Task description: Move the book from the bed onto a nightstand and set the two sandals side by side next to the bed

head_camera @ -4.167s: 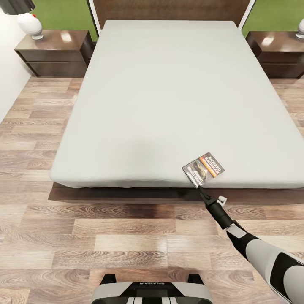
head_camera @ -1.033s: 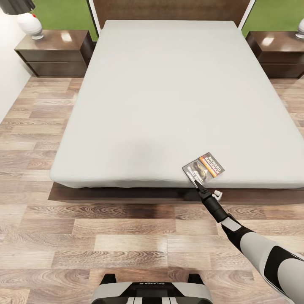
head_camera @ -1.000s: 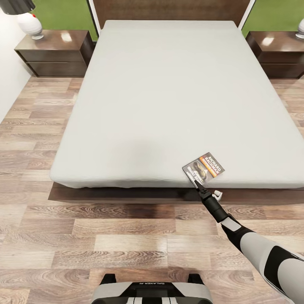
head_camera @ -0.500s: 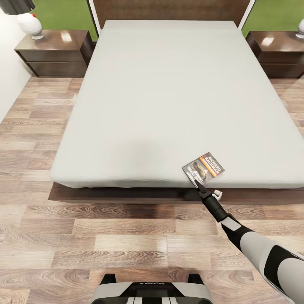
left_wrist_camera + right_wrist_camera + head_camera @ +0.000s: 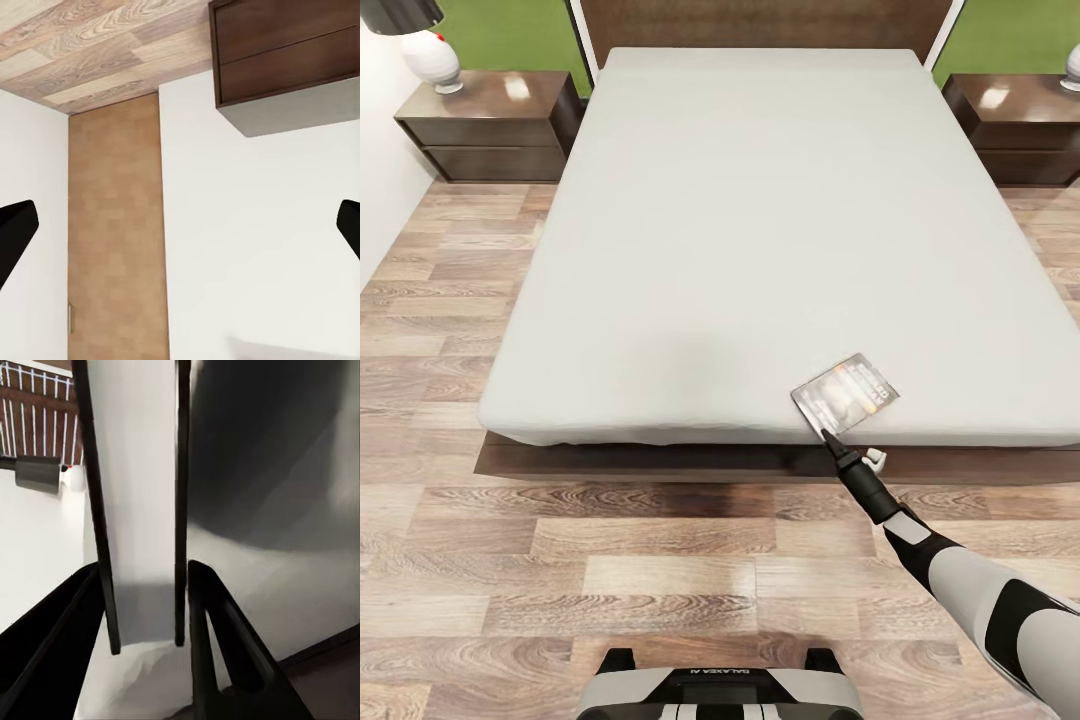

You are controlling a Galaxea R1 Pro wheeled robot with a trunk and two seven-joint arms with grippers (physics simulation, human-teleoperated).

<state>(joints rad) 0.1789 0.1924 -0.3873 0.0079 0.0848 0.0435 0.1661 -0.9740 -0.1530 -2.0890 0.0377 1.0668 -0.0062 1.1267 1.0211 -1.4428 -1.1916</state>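
While the left nightstand [image 5: 490, 125] stands against the white wall at the far left of the head view, with a white round-bodied lamp [image 5: 430, 55] on its glossy top, the bed [image 5: 770, 240] takes up the middle of the room, its pale grey mattress bare except near the foot edge. On the left wrist view the left pincer [image 5: 180, 232] is spread wide, its dark fingertips [image 5: 15, 232] at opposite edges of the picture, with a white wall, a brown door panel and a dark cabinet beyond. Toward the right of the mattress's foot edge lies the book [image 5: 845, 392], its far side raised a little and its cover catching the light, so the lettering is washed out. The right pincer [image 5: 826, 433] is clamped on the near corner; the right wrist view shows the book's thin dark-edged pages [image 5: 139, 510] running between the two black fingers [image 5: 225, 645]. The right arm reaches in from the lower right over the wood-plank floor [image 5: 560, 560]. At the far right stands the second nightstand [image 5: 1015, 125].
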